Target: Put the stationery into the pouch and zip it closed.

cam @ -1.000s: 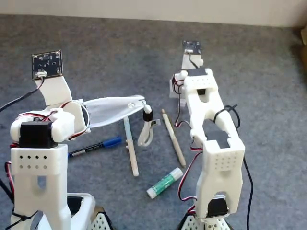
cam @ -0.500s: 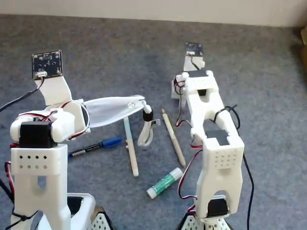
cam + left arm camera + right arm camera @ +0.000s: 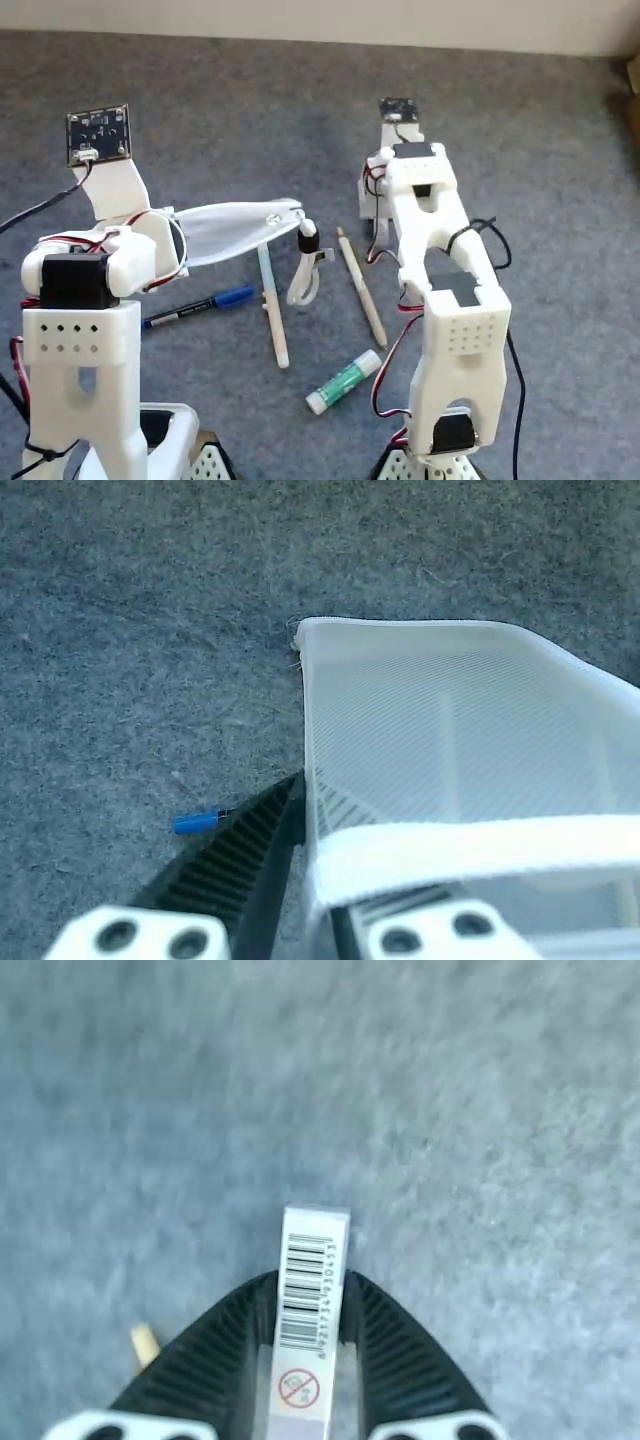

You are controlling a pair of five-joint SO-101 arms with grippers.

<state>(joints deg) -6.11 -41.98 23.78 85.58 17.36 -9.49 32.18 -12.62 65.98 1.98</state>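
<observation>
Left claw (image 3: 305,815) clamped pouch (image 3: 450,730) rim; right claw (image 3: 312,1282) pinched barcoded block (image 3: 315,1230) past pencil (image 3: 362,288) tip. White pen (image 3: 272,305), glue stick (image 3: 344,381) lay between arms; blue pen (image 3: 195,309) partly hidden behind left arm (image 3: 80,330).

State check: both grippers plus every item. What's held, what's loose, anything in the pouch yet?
left gripper: shut on pouch
pouch: held at one end; zip state cannot tell
right gripper: shut on barcoded block
barcoded block: gripped, not in pouch
blue marker: loose, capped
white pen: loose
pencil: loose
glue stick: loose, on its side
</observation>
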